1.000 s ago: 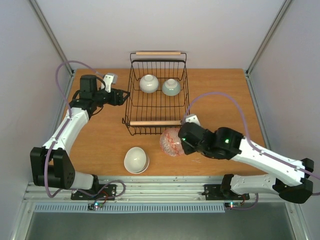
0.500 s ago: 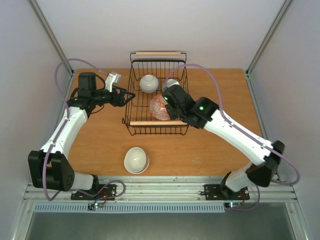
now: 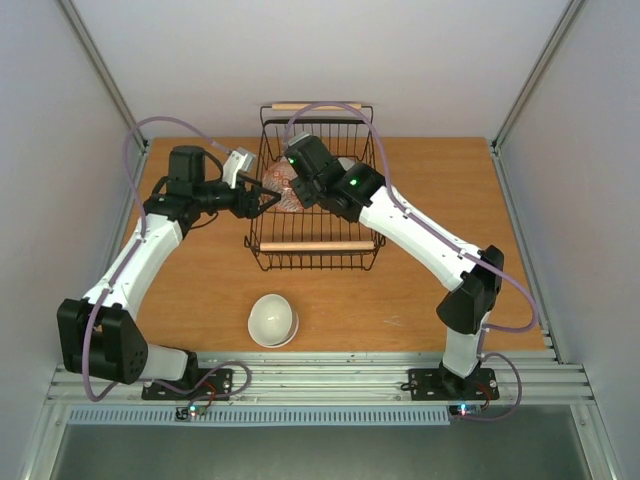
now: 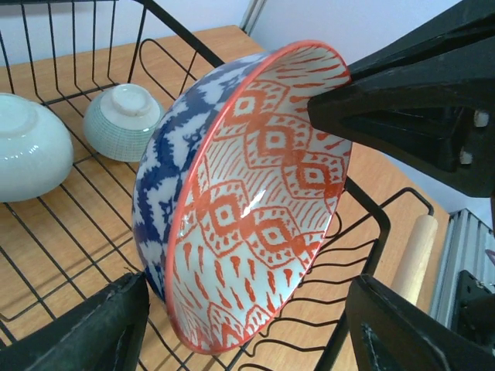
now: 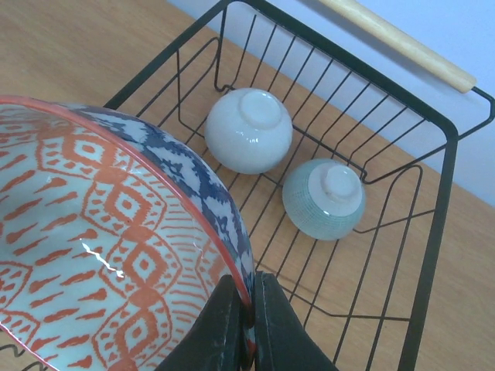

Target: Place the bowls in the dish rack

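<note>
My right gripper (image 5: 246, 287) is clamped on the rim of the patterned bowl (image 5: 116, 224), tilted over the dish rack (image 5: 445, 193). My left gripper (image 4: 247, 325) stands spread, 1 finger on each side of it (contact unclear). Beyond the right fingertips, a white bowl (image 5: 249, 130) and a green bowl (image 5: 323, 199) lie upturned in the rack.

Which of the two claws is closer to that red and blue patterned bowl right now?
Right. The right gripper is clamped on the patterned bowl at its rim; the left gripper is open, its fingers either side of the bowl.
</note>
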Robot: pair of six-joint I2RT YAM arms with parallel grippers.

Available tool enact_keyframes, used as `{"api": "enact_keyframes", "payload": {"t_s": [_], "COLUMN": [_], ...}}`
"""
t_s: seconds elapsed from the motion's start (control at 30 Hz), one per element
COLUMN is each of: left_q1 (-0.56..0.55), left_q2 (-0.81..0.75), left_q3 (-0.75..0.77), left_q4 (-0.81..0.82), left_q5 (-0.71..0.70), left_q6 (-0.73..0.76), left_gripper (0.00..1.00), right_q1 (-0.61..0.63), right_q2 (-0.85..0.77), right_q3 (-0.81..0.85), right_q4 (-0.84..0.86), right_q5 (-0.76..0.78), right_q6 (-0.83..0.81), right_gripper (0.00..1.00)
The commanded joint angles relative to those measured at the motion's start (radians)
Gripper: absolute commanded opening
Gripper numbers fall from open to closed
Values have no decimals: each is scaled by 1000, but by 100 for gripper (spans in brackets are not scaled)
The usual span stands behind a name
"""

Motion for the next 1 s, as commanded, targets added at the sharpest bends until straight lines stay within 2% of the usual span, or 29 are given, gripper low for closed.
{"api": "enact_keyframes", "payload": {"t_s": [0.0, 0.13, 0.2, 0.37, 0.47, 0.57, 0.67, 0.73, 0.77, 0.8, 0.87, 0.97], "left_q1": [-8, -13, -17, -21, -22, -22, -23, -24, -24, -24, -24, -24], "left_q2": [5, 13, 14, 17, 19, 20, 19, 18, 17, 17, 16, 14], "left_q3": [-1, -3, -1, -3, -4, -6, -7, -7, -9, -9, -10, -14], "left_q4": [28, 30, 31, 30, 30, 33, 33, 35, 36, 35, 33, 33], "left_q5": [-20, -36, -51, -79, -94, -103, -102, -104, -107, -109, -106, -103], "left_q6": [27, 29, 31, 38, 40, 40, 44, 47, 47, 49, 55, 62], "left_gripper": [65, 44, 40, 40, 51, 50, 29, 8, 1, 0, 0, 0], "right_q1": [-3, -2, -1, 4, 11, 25, 32, 33, 33, 33, 33, 33], "right_q2": [-21, -48, -59, -86, -104, -115, -116, -112, -111, -108, -105, -121], "right_q3": [56, 54, 46, 20, -3, -15, -20, -23, -24, -25, -32, -68], "right_q4": [40, 42, 44, 58, 70, 77, 80, 80, 80, 79, 78, 99], "right_q5": [-43, -64, -79, -107, -140, -145, -145, -142, -140, -137, -131, -120], "right_q6": [-8, 1, 6, 15, 22, 22, 19, 18, 19, 16, 17, 14], "right_gripper": [1, 1, 1, 1, 1, 1, 1, 1, 1, 2, 7, 32]}}
